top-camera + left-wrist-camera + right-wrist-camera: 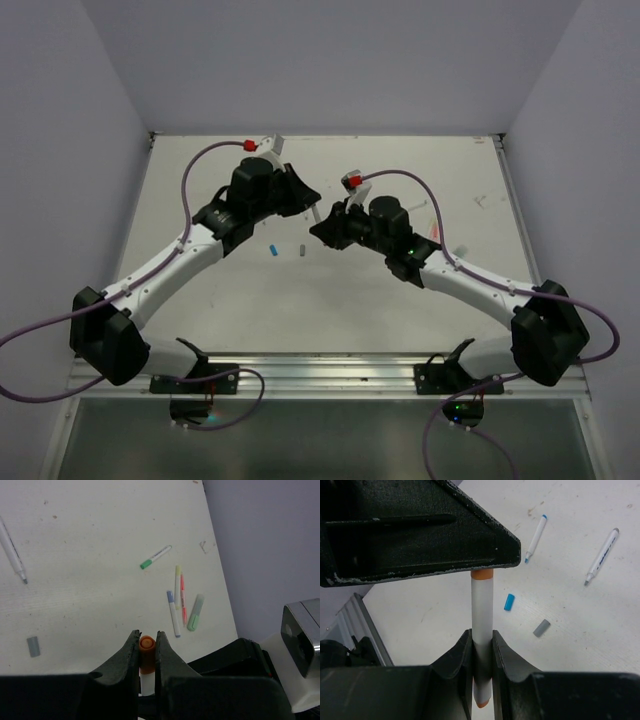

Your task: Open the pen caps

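While the left wrist view looks down the pen from its end, the orange cap point(147, 647) shows as a little round top. The left claw point(147, 637) is clenched on it, one finger on each side. Only a bit of white shows under the cap there.

The right wrist view shows what that one hides: the whole white pen barrel point(482, 605). The right claw point(481, 635) is squeezed tight on the barrel near its lower end. The barrel stands straight up from this claw. The orange cap sits at the top, right against the black left claw.

A bit farther off, the blue cap point(509, 602) and the grey cap point(541, 628) lie loose on the table point(100, 520), near each other but not touching. The left wrist view shows only the grey one.

From the top view, both claws meet nose to nose above the middle of the table. The two loose caps lie just in front of them.

Farther still, the left wrist view shows a bunch of pens lying close together, with a purple cap point(170, 596), a yellowish cap point(177, 571) and a mint green pen point(195, 612). Beyond them lies a pen with a green cap point(145, 564).
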You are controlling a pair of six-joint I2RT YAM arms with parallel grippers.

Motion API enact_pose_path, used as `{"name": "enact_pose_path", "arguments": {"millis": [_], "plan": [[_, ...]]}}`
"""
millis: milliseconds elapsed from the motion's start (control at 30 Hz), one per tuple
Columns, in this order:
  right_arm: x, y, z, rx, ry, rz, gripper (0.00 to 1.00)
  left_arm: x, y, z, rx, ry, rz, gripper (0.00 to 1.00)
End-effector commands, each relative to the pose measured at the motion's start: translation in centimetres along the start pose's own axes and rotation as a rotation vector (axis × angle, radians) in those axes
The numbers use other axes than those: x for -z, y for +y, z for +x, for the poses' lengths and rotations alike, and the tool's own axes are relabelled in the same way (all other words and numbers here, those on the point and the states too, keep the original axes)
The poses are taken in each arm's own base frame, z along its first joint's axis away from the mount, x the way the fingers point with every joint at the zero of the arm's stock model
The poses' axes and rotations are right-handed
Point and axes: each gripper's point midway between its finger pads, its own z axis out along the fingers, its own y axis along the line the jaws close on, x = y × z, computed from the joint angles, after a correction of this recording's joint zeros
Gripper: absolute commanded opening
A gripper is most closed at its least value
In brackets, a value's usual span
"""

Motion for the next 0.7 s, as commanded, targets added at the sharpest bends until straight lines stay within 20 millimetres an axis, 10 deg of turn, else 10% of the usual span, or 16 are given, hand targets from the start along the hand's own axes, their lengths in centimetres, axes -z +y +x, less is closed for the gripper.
{"name": "enact_pose_path", "arguments": {"millis": [0, 667], "plan": [[1.3, -0.5, 4.1, -0.008, 0.113, -0.007, 0.0, 3.4, -3.0, -11.6, 0.019, -0.359, 0.065, 0.0], [2.4, -0.1, 12.1, -0.033, 0.27, -0.017, 0.0, 11.2, -3.3, -24.5, 0.156, -0.936, 0.026, 0.0]]}}
